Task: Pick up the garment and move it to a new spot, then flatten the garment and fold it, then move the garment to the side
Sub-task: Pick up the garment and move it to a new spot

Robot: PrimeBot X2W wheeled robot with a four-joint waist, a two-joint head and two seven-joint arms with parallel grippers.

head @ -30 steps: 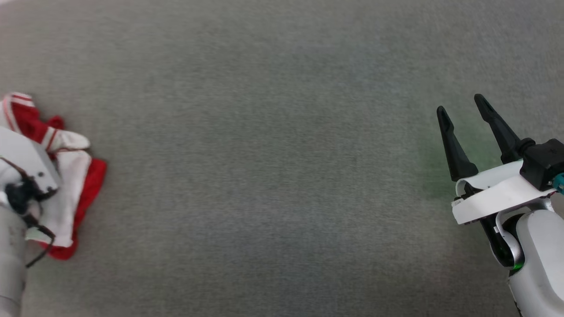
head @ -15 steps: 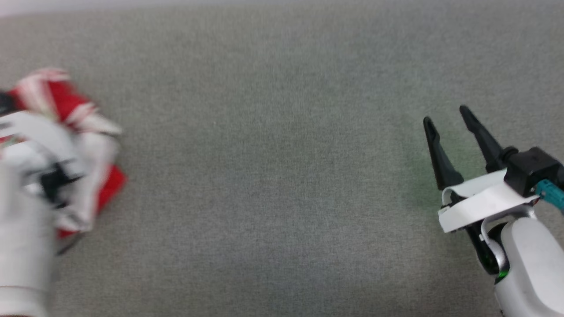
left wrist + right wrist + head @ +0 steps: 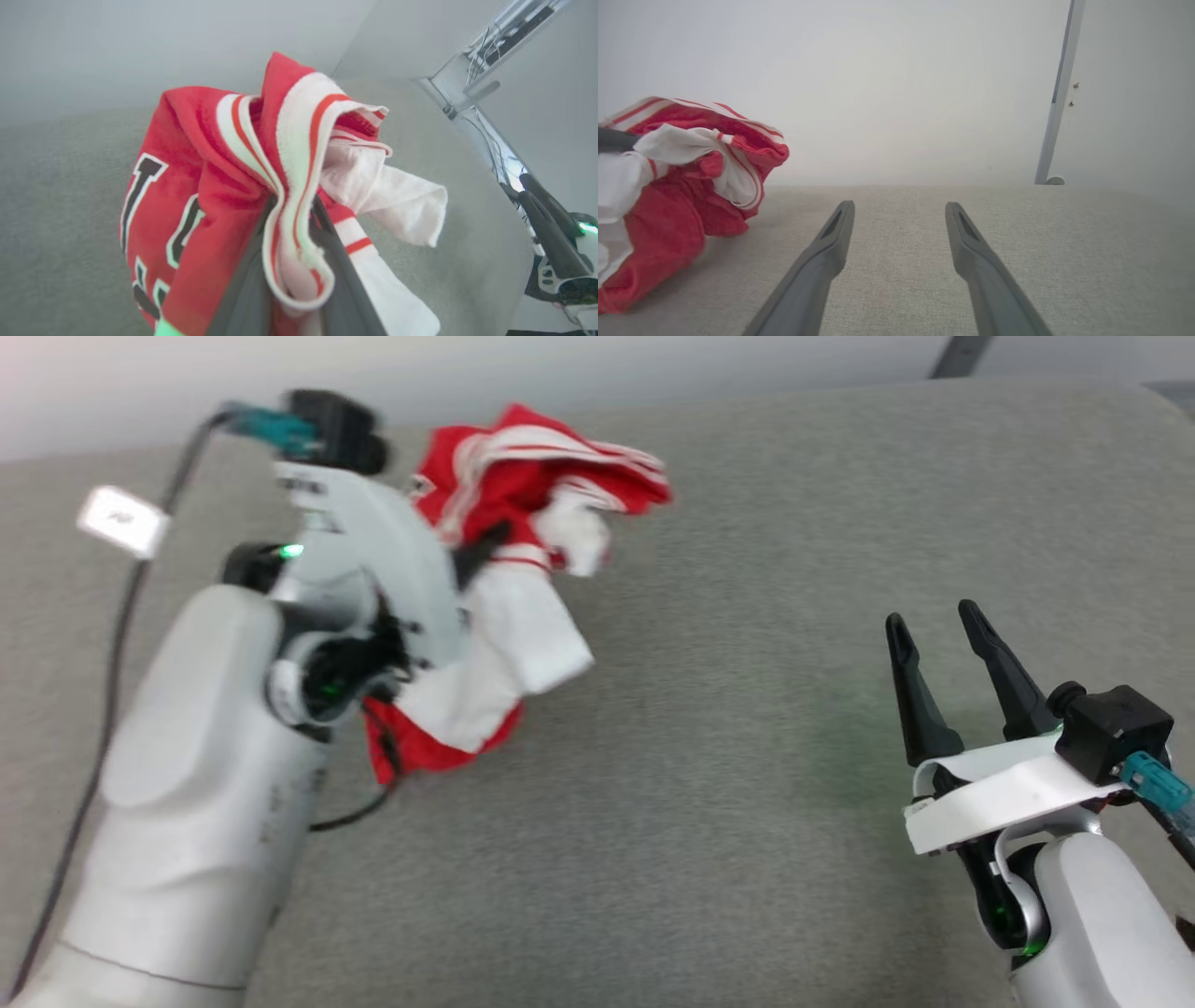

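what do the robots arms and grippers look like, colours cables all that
The left forearm and right forearm are smooth pale grey shells. The left gripper and right gripper each have two long, tapering dark fingers. A white bracket at the right wrist carries a black camera block with a teal plug. A thin black cable runs beside the left arm, whose wrist shows a green light.

One garment (image 3: 523,485), red and white. One left claw (image 3: 294,210) and one right claw (image 3: 931,616), two in all, two dark fingers (image 3: 817,270) on each. One grey tabletop (image 3: 709,821). One pale post (image 3: 1057,116) beyond its far edge.
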